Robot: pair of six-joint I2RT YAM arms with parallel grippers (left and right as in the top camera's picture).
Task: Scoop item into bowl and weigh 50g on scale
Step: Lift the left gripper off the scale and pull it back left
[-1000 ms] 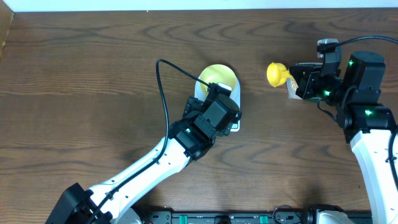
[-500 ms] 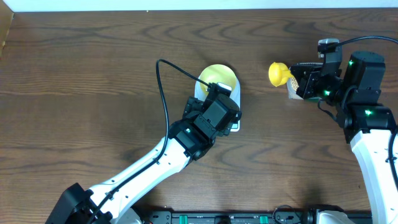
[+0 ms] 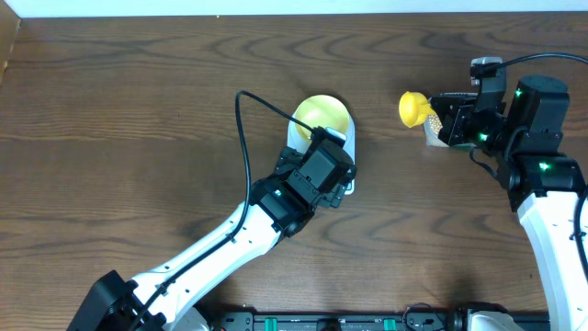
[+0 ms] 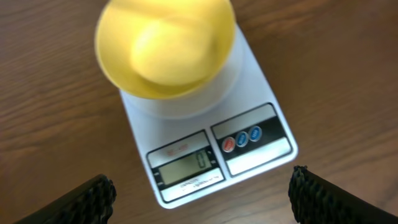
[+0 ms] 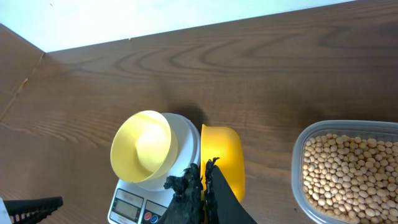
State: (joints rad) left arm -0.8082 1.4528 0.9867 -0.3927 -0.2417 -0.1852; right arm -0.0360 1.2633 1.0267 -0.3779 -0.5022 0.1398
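The pale yellow bowl (image 4: 165, 43) stands empty on the white scale (image 4: 255, 93), whose display (image 4: 189, 167) faces my left gripper (image 4: 200, 190). That gripper hovers open just in front of the scale, fingers wide apart with nothing between them. In the overhead view the left gripper (image 3: 323, 158) covers the front part of the scale (image 3: 349, 138), with the bowl (image 3: 322, 114) beyond it. My right gripper (image 5: 204, 177) is shut on the handle of a bright yellow scoop (image 5: 222, 155), held above the table between the scale (image 5: 186, 134) and the tub of beans (image 5: 348, 168). No beans show in the scoop (image 3: 413, 108).
The clear plastic tub (image 5: 300, 155) of beans sits right of the scale, mostly hidden under my right gripper (image 3: 443, 118) in the overhead view. Dark wooden table (image 3: 138, 110) all round; a pale wall runs along its far edge.
The scoop in my right gripper has drifted slightly to the right. My left gripper has shifted a little back from the bowl and stays open.
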